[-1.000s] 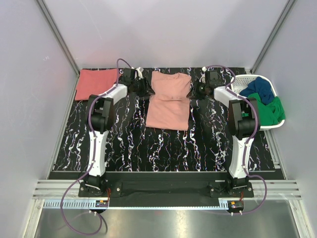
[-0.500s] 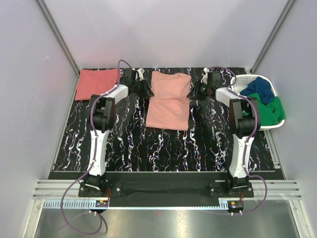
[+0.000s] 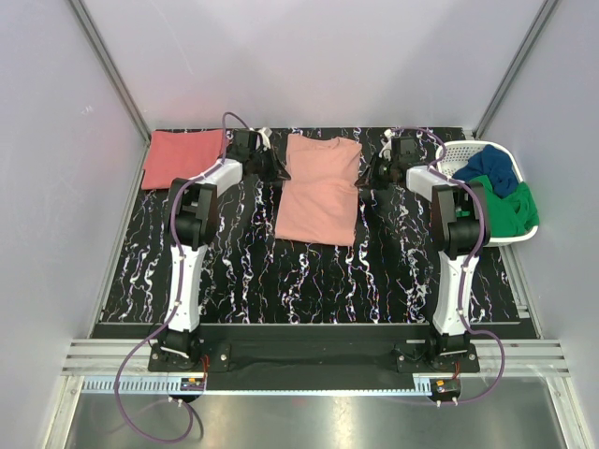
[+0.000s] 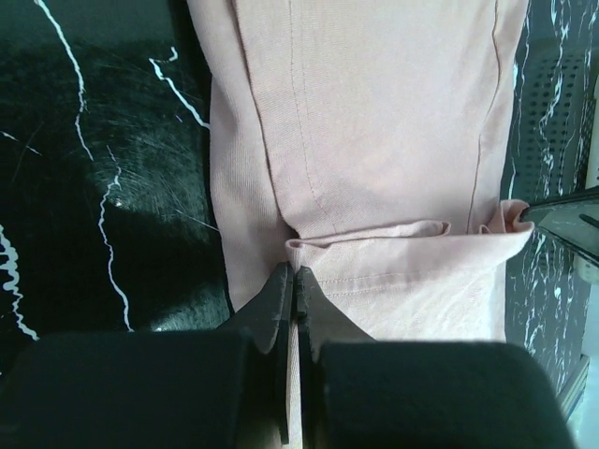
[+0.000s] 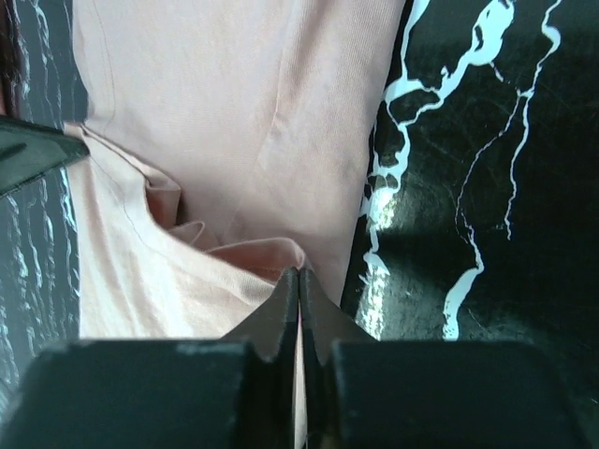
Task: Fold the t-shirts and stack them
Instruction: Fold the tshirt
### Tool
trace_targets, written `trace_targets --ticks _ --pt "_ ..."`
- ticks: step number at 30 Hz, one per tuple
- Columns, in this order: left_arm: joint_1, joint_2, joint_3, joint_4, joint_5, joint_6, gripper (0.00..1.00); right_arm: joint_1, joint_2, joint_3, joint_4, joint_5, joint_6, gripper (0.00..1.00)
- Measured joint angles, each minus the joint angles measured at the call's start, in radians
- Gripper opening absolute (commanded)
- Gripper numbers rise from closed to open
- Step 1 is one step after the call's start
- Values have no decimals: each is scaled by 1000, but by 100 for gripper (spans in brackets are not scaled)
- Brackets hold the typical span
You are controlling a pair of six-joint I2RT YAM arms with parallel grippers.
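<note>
At the upper left of the top view, the coral-red t-shirt lies folded flat on the dark marbled worktop. It is well apart from the arms' work.

Just right of it, the left jaws are pinched shut on the left edge of the pale salmon-pink t-shirt. They grip where an upper layer is doubled over, and a sliver of cloth shows between them in the left wrist view. The shirt lies upper centre, partly folded.

On its right edge the right jaws are likewise closed on a puckered fold of the same layer.

The cloth looks thin, light and limp. It will likely sag between the two pinches and slip if tugged unevenly. Holding it at the doubled edge on both sides seems right, with the span kept taut.

Far right, a white basket holds blue and green garments.
</note>
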Motion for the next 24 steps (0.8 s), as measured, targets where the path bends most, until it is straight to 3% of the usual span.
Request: trace_targets --ticks 9,11,15,17,20,24 --pt "0 0 -10 10 -22 -28 0 -5 37 66 -22 27 13 2" --pt "0 0 -16 17 -28 -33 0 -5 43 73 -24 31 15 10" --pt "1 0 -37 35 -37 -48 0 -5 46 73 -35 50 18 18" --pt "2 0 -45 44 -38 -60 0 -5 46 73 -37 55 19 35" --pt "4 0 -58 65 -35 -78 8 -5 46 73 -40 63 24 39" --pt "8 -8 -85 100 -31 -103 25 -5 37 73 -69 83 29 28"
